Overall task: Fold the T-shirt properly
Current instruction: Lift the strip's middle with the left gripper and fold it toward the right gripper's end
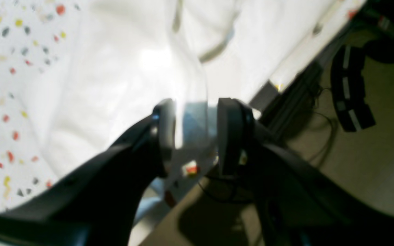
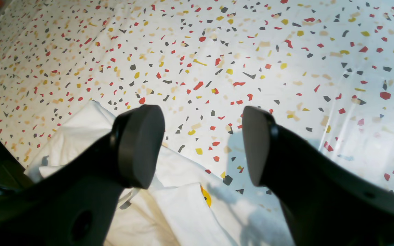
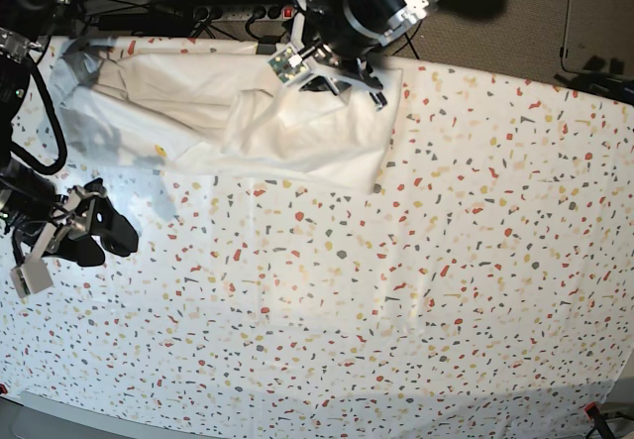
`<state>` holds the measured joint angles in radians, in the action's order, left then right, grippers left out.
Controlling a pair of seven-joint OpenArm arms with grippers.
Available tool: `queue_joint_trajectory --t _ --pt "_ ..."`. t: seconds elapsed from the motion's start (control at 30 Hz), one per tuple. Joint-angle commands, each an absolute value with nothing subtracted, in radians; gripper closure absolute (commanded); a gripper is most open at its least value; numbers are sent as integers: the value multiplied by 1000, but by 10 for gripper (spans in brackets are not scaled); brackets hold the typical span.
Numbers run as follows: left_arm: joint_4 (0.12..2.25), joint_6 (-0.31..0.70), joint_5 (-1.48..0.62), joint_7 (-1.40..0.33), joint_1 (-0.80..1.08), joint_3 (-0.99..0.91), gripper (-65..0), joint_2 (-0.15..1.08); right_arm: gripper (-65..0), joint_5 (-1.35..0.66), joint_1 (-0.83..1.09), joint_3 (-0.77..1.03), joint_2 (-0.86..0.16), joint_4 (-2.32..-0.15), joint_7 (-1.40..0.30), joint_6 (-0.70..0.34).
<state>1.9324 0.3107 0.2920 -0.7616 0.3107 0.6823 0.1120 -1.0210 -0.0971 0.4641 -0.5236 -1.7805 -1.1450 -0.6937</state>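
At worktop (image 3: 475, 261) rear, my left tool (image 1: 195, 136) hovers over the T-shirt (image 3: 297, 127); print unreadable. My right tool (image 2: 204, 147) hangs spread.

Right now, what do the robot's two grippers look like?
Both are matte black. The right gripper has curved arms ending in rounded oval grey pads. The left gripper has similar black curved fingers with flat pads. Black cables trail by the arms in the base view.

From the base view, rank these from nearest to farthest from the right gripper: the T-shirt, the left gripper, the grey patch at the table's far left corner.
Measured from the right gripper, low on the view's left:
1. T-shirt: its near hem lies just up and right.
2. Grey patch: straight up, at the far corner.
3. Left gripper: top centre, over the shirt's far edge.
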Motion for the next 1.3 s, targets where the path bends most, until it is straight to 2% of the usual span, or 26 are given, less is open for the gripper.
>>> queue_joint_trajectory --t 0.0,0.2,0.4,0.6,0.77,0.87,0.9,1.03,1.27 --pt "1950 306 288 -735 309 686 -207 103 -389 -1037 -117 471 -540 -1796 -1122 -698" --pt "1950 305 308 -731 306 686 -203 103 -389 -1037 -117 471 -540 -1796 -1122 -698" --pt "1950 261 361 -714 296 687 -102 100 -389 -1037 -116 471 -540 -1796 -1122 -698" --pt "1950 261 347 -710 296 687 0 100 -389 -1056 -116 471 -540 -1796 -1122 -698" --pt "1950 261 234 -712 297 689 0 90 -389 -1056 -117 471 -540 -1796 -1122 -698" --pt "1950 264 100 -737 297 689 0 28 -389 -1056 -117 471 -540 -1796 -1122 -698" --pt "1950 293 108 -742 295 689 0 7 -389 -1056 -117 471 -540 -1796 -1122 -698" --pt "1950 291 139 -747 279 689 0 -40 -389 -1056 -116 471 -540 -1796 -1122 -698" --pt "1950 292 138 -747 280 689 0 -44 -389 -1055 -117 471 -540 -1796 -1122 -698"
